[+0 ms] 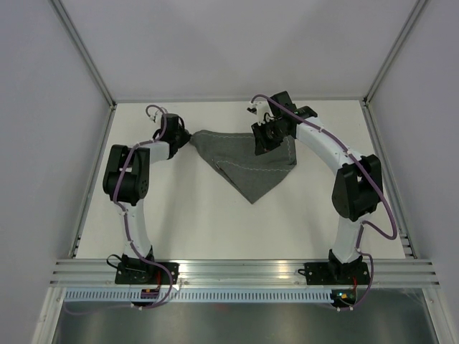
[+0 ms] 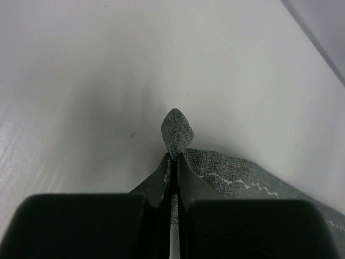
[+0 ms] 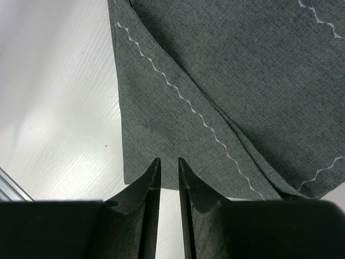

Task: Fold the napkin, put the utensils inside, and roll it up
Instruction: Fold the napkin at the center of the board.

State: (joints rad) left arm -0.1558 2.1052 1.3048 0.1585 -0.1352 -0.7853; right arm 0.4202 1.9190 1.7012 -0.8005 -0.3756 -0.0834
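Observation:
The dark grey napkin point(image 1: 247, 165) lies folded into a rough triangle at the back middle of the white table, its point toward the near edge. My left gripper point(image 1: 188, 137) is shut on the napkin's left corner. In the left wrist view the corner tip point(image 2: 177, 129) sticks out past the closed fingertips of the gripper point(image 2: 174, 156). My right gripper point(image 1: 264, 143) hovers over the napkin's upper right part. Its jaws point(image 3: 168, 160) stand narrowly apart above the cloth's edge point(image 3: 161, 129), with nothing between them. The utensils are out of view.
White walls and metal posts point(image 1: 86, 54) enclose the table on three sides. An aluminium rail point(image 1: 244, 269) runs along the near edge where both arm bases stand. A bit of rail point(image 3: 11, 186) shows at the left of the right wrist view.

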